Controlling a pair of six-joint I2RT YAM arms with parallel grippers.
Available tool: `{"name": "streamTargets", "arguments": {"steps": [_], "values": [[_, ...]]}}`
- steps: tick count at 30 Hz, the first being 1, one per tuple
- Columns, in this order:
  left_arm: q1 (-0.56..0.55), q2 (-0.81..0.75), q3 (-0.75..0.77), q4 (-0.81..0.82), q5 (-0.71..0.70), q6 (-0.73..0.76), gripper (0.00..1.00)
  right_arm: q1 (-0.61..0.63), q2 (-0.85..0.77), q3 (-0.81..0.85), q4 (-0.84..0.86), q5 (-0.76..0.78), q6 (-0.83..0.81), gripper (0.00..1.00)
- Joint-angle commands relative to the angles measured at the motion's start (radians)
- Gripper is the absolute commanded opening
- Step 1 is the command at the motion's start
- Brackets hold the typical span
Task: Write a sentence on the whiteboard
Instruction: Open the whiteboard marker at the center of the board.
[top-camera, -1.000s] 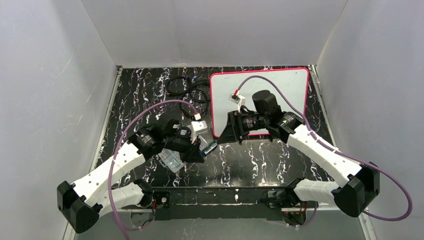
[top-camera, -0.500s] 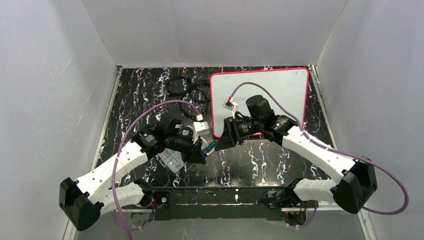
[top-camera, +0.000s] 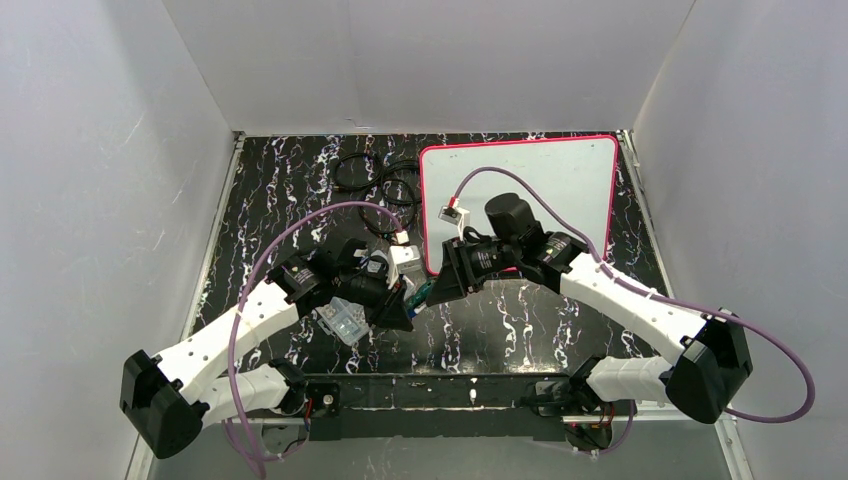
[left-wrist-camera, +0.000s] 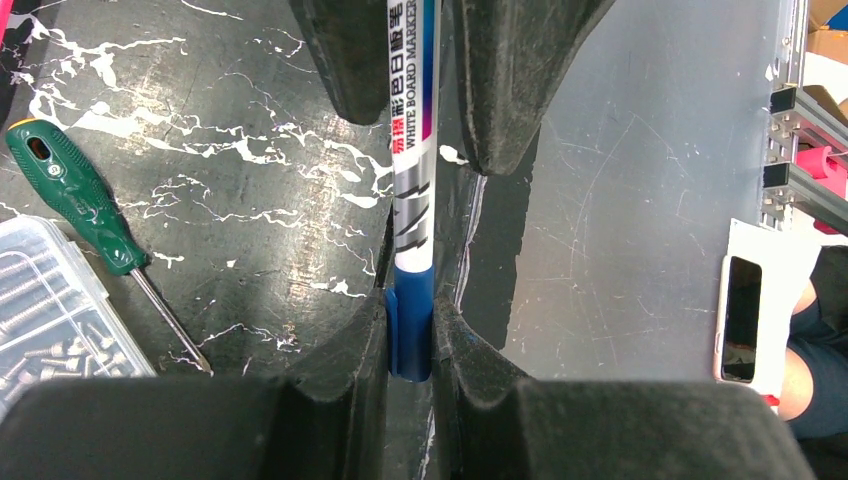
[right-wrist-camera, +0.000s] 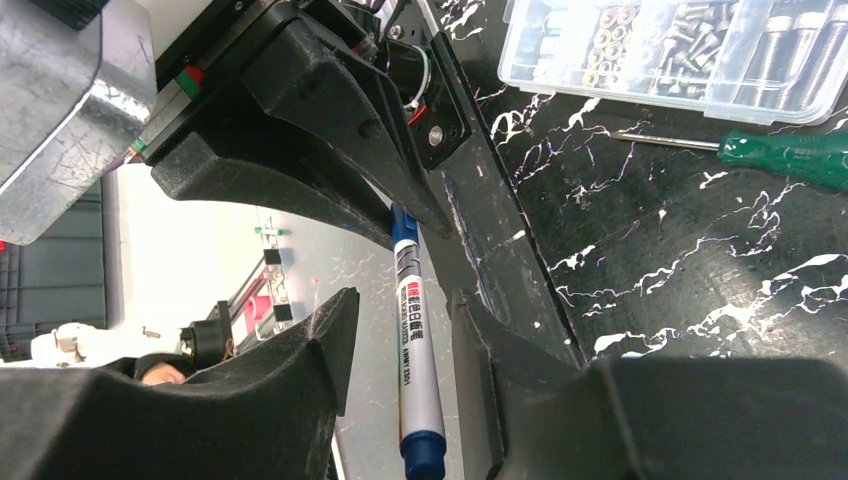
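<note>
Clamping the blue marker (left-wrist-camera: 412, 150) in my left gripper (left-wrist-camera: 410, 320), I have my right gripper (right-wrist-camera: 402, 310) with jaws apart on either side of it. My clear box (right-wrist-camera: 520, 60) holds screws (right-wrist-camera: 640, 30), with a green screwdriver (right-wrist-camera: 790, 155) just beside it. The whiteboard (top-camera: 560, 170) lies flat at the table's far right.

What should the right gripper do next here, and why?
Probably close the right gripper on the whiteboard marker: its fingers flank the barrel with gaps showing, while the left gripper already clamps the blue end, and the whiteboard shows no writing.
</note>
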Motion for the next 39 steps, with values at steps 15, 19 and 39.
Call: {"name": "streamTargets", "arguments": {"steps": [15,19,39], "values": [[-0.014,0.008,-0.004,-0.002,0.045,-0.006,0.00,0.035,-0.005,-0.008,0.021,0.023,-0.025,0.06],[-0.014,0.006,-0.005,-0.002,0.041,-0.003,0.00,0.034,-0.028,-0.013,0.068,0.020,-0.025,0.01],[-0.102,-0.185,-0.086,0.071,-0.248,0.000,0.00,-0.095,-0.146,0.212,-0.244,-0.142,-0.263,0.01]]}}
